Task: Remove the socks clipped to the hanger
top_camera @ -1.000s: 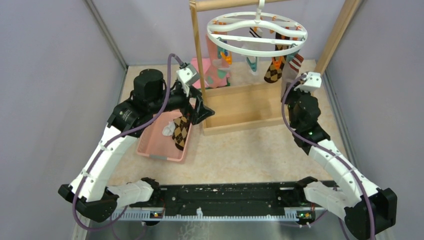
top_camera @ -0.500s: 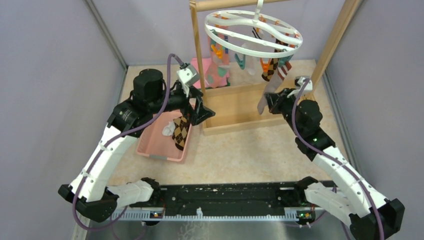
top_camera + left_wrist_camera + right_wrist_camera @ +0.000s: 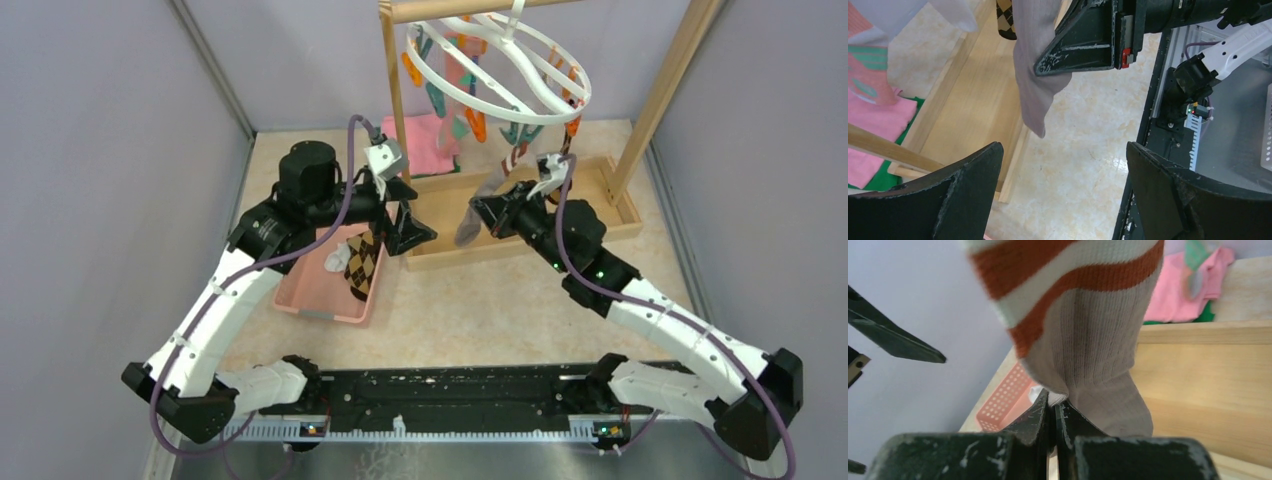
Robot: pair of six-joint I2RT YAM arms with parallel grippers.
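Note:
The white ring hanger point(image 3: 505, 62) hangs tilted from the wooden rack, with orange and teal clips under it. My right gripper point(image 3: 480, 213) is shut on a grey sock point(image 3: 468, 228) with an orange-striped cuff. The sock stretches from the jaws up toward the clips. In the right wrist view the sock point(image 3: 1093, 345) is pinched between my shut fingertips point(image 3: 1054, 407). An argyle sock point(image 3: 1005, 17) still hangs nearby. My left gripper point(image 3: 414, 213) is open and empty beside the rack's left post; its wrist view shows the grey sock point(image 3: 1033, 80) ahead of the open jaws point(image 3: 1063, 170).
A pink basket point(image 3: 300, 290) at the left holds an argyle sock point(image 3: 362, 263) and a white sock point(image 3: 336, 257). The wooden rack base point(image 3: 470, 245) lies between the arms. Folded pink and green cloths point(image 3: 432, 145) lie behind it. Grey walls close in both sides.
My right gripper has pulled the grey sock left and down across the rack. The hanger has swung and tilted steeply with it. The left arm has shifted slightly right.

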